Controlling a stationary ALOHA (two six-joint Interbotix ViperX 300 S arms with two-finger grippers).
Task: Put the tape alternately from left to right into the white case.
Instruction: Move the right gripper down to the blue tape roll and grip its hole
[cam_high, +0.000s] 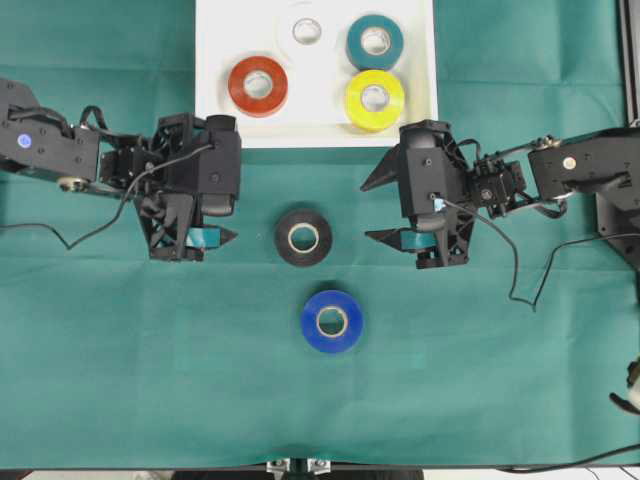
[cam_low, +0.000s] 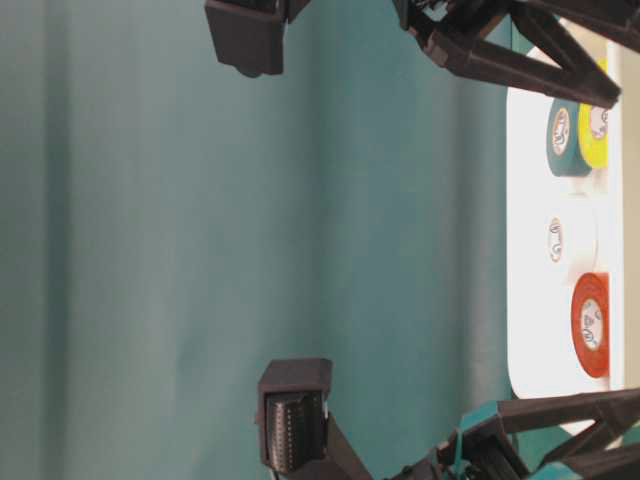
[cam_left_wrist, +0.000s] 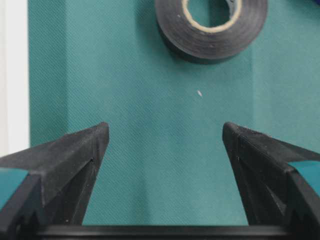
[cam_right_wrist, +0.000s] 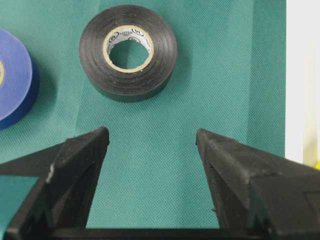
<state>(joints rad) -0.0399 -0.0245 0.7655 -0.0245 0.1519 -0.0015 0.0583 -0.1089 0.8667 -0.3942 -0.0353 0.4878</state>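
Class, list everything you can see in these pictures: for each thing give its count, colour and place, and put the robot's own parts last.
red-orange tape roll: one, red-orange, in the case, left side.
white tape roll: one, white, in the case, top middle.
teal tape roll: one, teal, in the case, upper right.
yellow tape roll: one, yellow, in the case, touching the teal one.
black tape roll: one, black, on the cloth between the grippers.
blue tape roll: one, blue, on the cloth below the black one.
white case: one, white, top centre of the table.
green cloth: one, green, covering the table.
left gripper: one, black with teal pads, open, empty.
right gripper: one, black with teal pads, open, empty.
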